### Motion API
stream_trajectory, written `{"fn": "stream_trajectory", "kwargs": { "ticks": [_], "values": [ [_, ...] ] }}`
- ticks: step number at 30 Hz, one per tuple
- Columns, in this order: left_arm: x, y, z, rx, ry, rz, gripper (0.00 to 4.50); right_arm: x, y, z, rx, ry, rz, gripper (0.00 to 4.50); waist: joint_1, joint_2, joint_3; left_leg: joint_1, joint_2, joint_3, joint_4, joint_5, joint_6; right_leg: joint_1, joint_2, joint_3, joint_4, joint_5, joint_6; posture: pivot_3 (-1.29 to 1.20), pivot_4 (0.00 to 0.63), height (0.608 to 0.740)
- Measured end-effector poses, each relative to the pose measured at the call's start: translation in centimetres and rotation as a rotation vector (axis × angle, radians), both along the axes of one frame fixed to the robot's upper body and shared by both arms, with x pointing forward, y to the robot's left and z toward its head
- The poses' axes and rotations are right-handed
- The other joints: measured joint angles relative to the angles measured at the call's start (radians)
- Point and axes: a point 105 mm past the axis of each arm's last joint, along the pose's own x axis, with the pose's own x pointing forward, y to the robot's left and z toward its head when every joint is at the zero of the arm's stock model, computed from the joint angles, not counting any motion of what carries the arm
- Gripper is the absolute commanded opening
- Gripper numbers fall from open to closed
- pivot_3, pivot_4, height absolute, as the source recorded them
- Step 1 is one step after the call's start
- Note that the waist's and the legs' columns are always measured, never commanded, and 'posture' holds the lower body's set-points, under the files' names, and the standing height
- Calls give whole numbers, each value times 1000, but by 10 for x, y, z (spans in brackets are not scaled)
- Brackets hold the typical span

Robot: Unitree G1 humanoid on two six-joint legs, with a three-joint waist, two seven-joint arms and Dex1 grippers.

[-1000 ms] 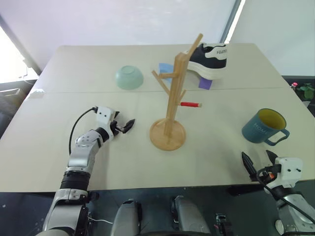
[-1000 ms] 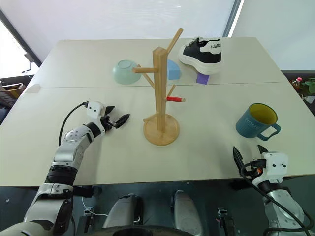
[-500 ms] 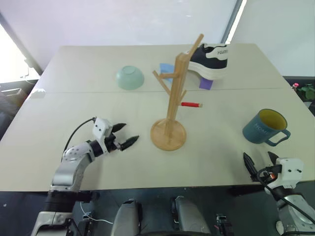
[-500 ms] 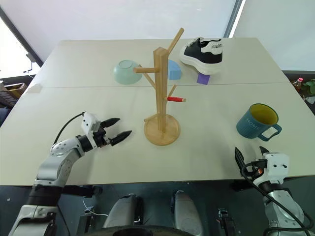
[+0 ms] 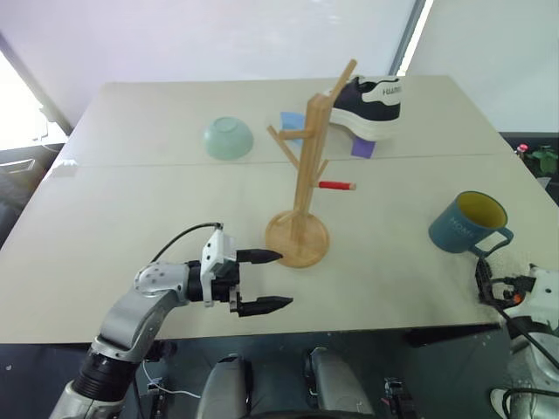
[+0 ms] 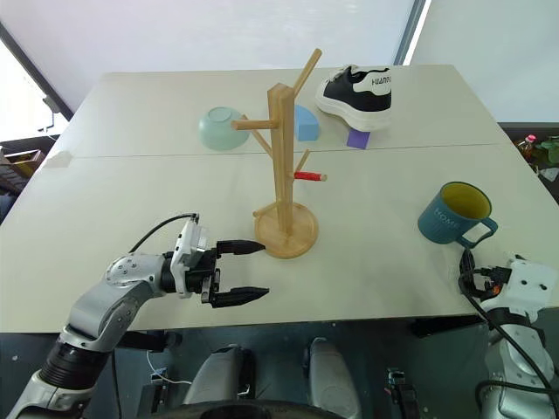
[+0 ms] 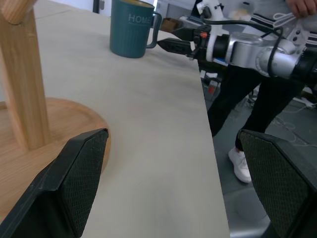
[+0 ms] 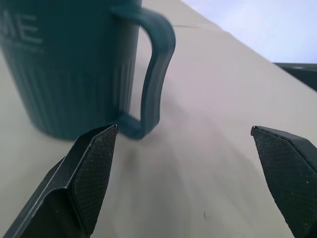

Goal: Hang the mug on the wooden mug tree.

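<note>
The two black fingers of the left gripper point(image 6: 242, 272) are spread wide and nothing is held between them; they are pointed sideways over the front part of the table, with the upper fingertip just beside the round disc base of the tall light-wood mug tree point(image 6: 282, 166). The right gripper point(image 7: 173, 40) is likewise wide open and empty, at the table's front right edge; its fingers point(image 8: 91, 166) are aimed at the loop handle of the teal-blue ceramic mug with a yellow-olive interior point(image 6: 453, 214), which stands upright on the table, near the gripper but apart from it, well to the right of the mug tree. The surface is a pale beige table point(image 6: 113, 201) with a seam across it; farther back a pale green upturned bowl point(image 6: 218, 128), a blue block point(image 6: 306, 124), a purple block point(image 6: 357, 139), a black-and-white shoe point(image 6: 355, 92) and a small red cylinder point(image 6: 307, 175) are seen. Beyond the table a white screen point(image 6: 218, 35) is seen; beside the table's edge a person's dark trouser legs and white shoe point(image 7: 240, 166) are seen on a grey floor.
</note>
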Motion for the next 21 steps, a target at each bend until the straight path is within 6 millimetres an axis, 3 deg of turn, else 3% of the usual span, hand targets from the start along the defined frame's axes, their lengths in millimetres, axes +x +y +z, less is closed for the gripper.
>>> {"fn": "stream_trajectory", "kwargs": {
  "ticks": [11,21],
  "values": [
    [-4,0,-8,-12,-8,7,4500,16,-10,5,-4,-24,-46,4436,-1,0,0,0,0,0,0,0,0,0,2,1,1,0,0,0,150,740],
    [-5,0,-6,-13,-19,20,4500,25,-13,-5,43,-9,-58,4436,-1,0,0,1,0,0,0,0,0,0,2,1,1,0,0,0,150,740]
  ]
}}
